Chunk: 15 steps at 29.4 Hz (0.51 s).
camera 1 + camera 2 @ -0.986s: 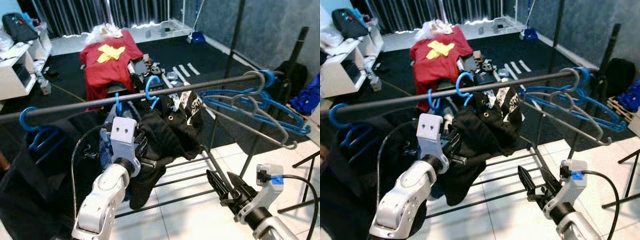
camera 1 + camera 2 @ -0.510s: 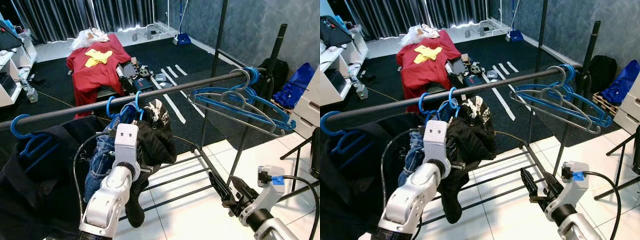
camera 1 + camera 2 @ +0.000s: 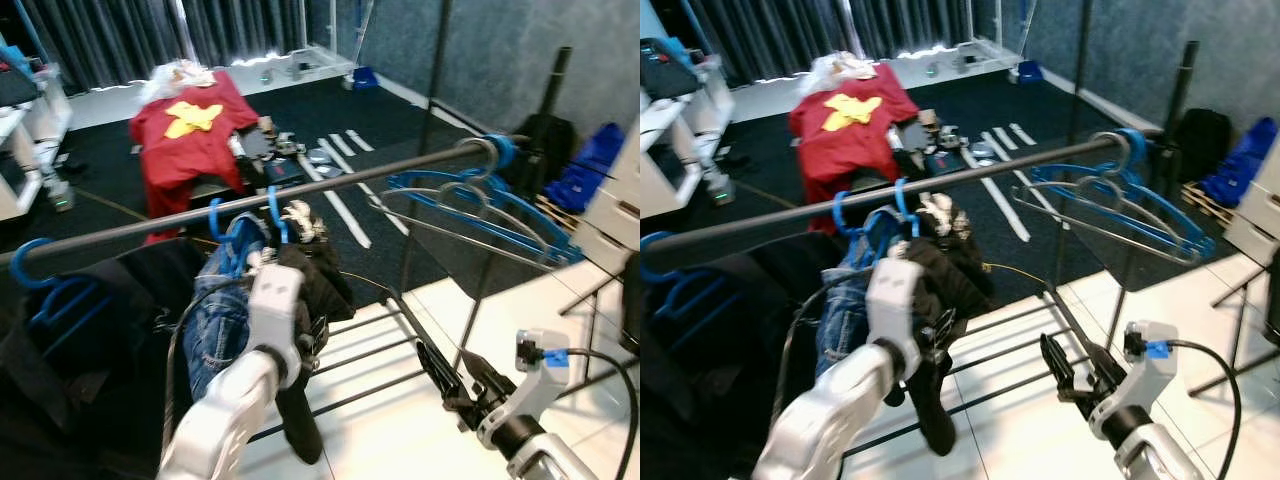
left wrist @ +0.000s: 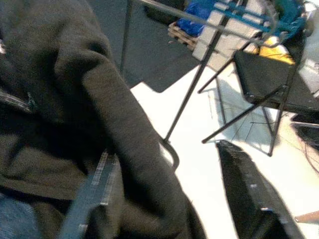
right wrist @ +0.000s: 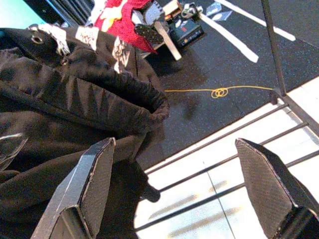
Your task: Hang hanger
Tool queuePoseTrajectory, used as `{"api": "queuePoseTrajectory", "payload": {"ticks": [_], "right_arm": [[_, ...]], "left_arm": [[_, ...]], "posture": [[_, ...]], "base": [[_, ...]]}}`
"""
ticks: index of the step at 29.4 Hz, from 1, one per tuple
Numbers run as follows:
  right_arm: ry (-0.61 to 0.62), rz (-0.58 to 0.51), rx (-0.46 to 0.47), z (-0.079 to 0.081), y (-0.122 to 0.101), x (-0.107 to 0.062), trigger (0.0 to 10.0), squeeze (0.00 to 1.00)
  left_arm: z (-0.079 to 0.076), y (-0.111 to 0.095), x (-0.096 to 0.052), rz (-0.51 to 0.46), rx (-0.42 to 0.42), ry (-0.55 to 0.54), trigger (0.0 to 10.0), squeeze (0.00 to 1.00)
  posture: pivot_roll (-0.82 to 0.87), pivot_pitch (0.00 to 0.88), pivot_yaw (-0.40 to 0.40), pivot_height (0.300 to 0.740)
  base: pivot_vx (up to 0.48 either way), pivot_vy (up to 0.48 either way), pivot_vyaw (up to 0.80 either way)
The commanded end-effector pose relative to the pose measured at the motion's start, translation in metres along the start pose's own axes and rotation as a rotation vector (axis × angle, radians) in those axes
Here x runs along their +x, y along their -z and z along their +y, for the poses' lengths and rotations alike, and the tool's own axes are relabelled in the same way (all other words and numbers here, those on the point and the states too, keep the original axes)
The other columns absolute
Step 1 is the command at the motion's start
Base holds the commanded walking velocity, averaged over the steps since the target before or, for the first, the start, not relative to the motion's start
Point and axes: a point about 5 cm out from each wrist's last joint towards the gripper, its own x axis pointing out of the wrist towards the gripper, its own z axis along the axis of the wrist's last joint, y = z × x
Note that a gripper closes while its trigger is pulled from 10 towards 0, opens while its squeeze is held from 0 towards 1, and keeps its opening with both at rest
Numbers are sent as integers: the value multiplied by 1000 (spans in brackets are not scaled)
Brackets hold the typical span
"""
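A dark rail [image 3: 340, 180] crosses the view at chest height. Two blue hanger hooks [image 3: 274, 206] sit on it, carrying a black hoodie [image 3: 312, 275] and blue jeans [image 3: 215, 325]. My left gripper [image 4: 164, 149] is open right against the hoodie [image 4: 75, 99]. One finger [image 4: 92, 191] presses into the dark fabric, the other finger [image 4: 244, 189] stands free. My right gripper [image 3: 452, 365] is open and holds nothing, low beside the rack's right end. In the right wrist view the hoodie [image 5: 75, 114] hangs in front of it.
Several empty blue and grey hangers [image 3: 480, 195] hang at the rail's right end by the upright post [image 3: 548, 110]. Another blue hanger [image 3: 45, 275] carries dark clothes at the left. The rack's lower bars [image 3: 370, 350] run over white tiles. A red shirt [image 3: 190, 130] lies behind.
The hoodie, bunched up high by the rail a second ago, now hangs lower and straighter. My left arm has shifted right and nearer the camera. The view has shifted slightly.
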Motion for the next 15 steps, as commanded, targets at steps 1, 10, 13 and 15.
{"api": "queuePoseTrajectory", "payload": {"ticks": [1, 10, 13, 15], "right_arm": [[0, 15, 16, 1, 3, 0, 10000, 0], [-6, 18, 21, 0, 3, -2, 10000, 0], [-7, 19, 22, 0, 3, -2, 10000, 0], [-7, 20, 23, 0, 3, -2, 10000, 0]], "left_arm": [[12, -5, -12, -35, 6, -11, 10000, 1000], [36, -2, -61, -103, 33, -208, 10000, 1000], [38, 1, -60, -85, 32, -226, 10000, 0], [39, 3, -60, -73, 32, -234, 10000, 0]], "posture": [[-116, 29, 63, 740], [-104, 35, 57, 740], [-105, 35, 56, 740], [-105, 35, 56, 740]], "base": [[0, 0, 0], [0, 0, 0], [0, 0, 0], [0, 0, 0]]}}
